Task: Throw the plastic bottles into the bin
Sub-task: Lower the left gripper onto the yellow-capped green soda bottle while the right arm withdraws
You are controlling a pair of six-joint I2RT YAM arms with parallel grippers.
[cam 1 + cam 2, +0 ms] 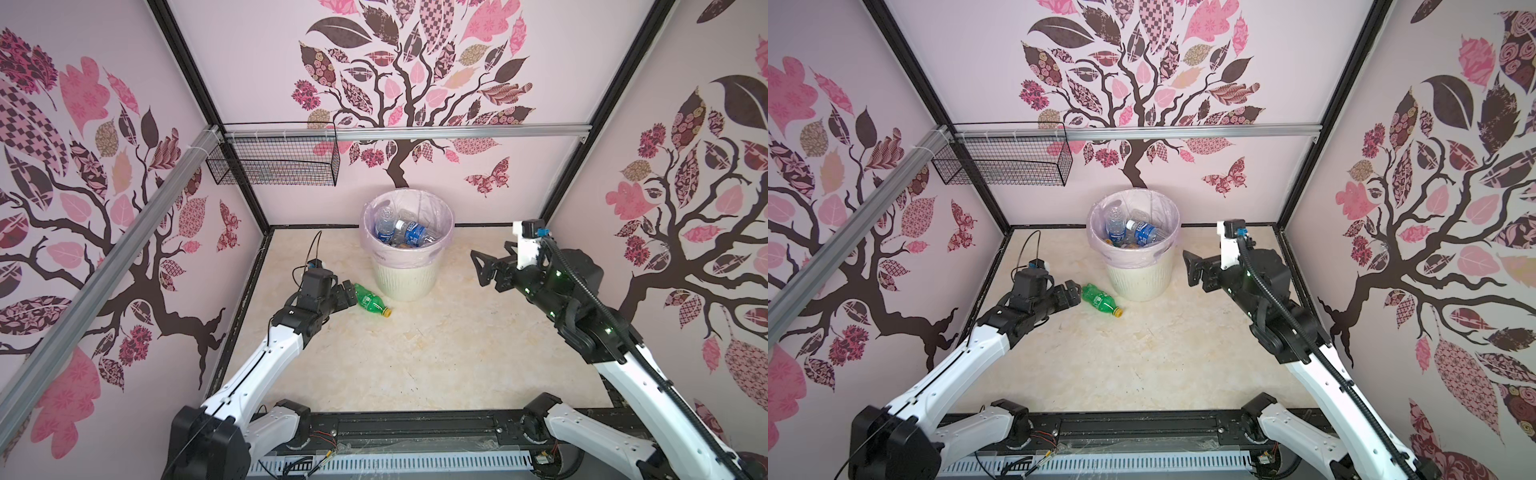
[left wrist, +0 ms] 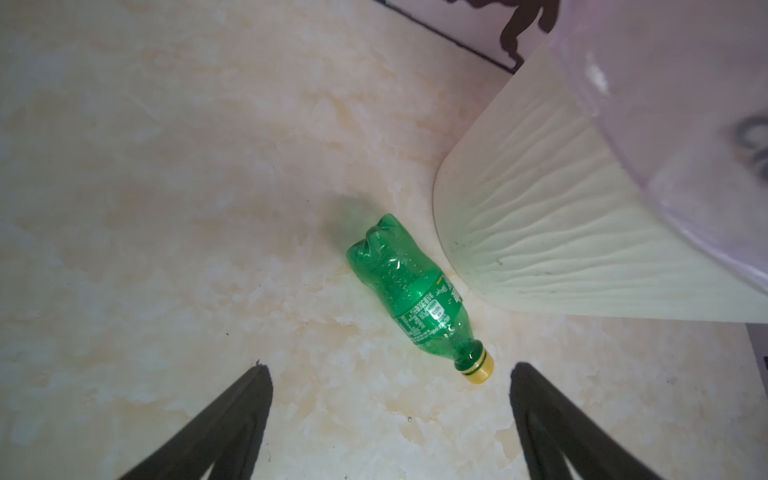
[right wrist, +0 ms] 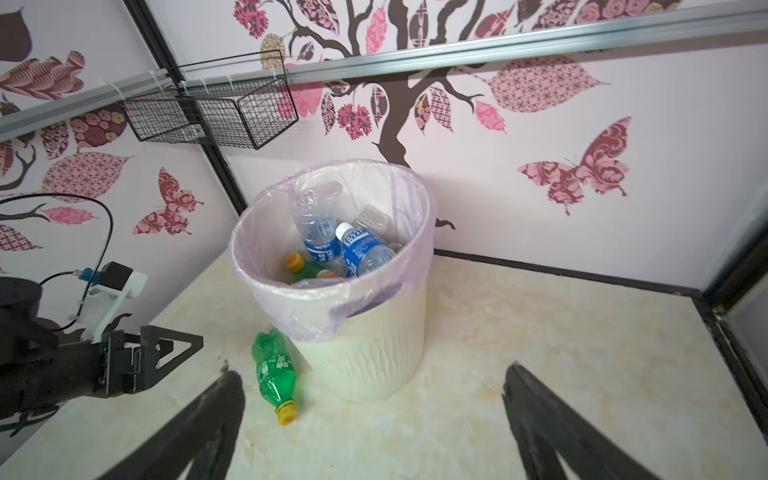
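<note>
A green plastic bottle (image 1: 371, 300) (image 1: 1100, 300) with a yellow cap lies on its side on the floor, against the foot of the bin (image 1: 405, 282) (image 1: 1138, 282). The cream ribbed bin has a pale pink liner and holds several bottles (image 1: 399, 232) (image 3: 332, 245), clear ones with blue labels on top. My left gripper (image 1: 350, 294) (image 1: 1073, 293) (image 2: 390, 368) hovers well above the floor, short of the green bottle, open, with nothing between its fingers. My right gripper (image 1: 482, 266) (image 1: 1194, 268) (image 3: 372, 370) hangs open and empty, raised to the right of the bin (image 3: 365, 357).
A black wire mesh basket (image 1: 274, 162) (image 3: 208, 112) hangs from the aluminium rail at the back left. Patterned walls close the floor on three sides. The arms' black base rail (image 1: 415, 428) runs along the front edge.
</note>
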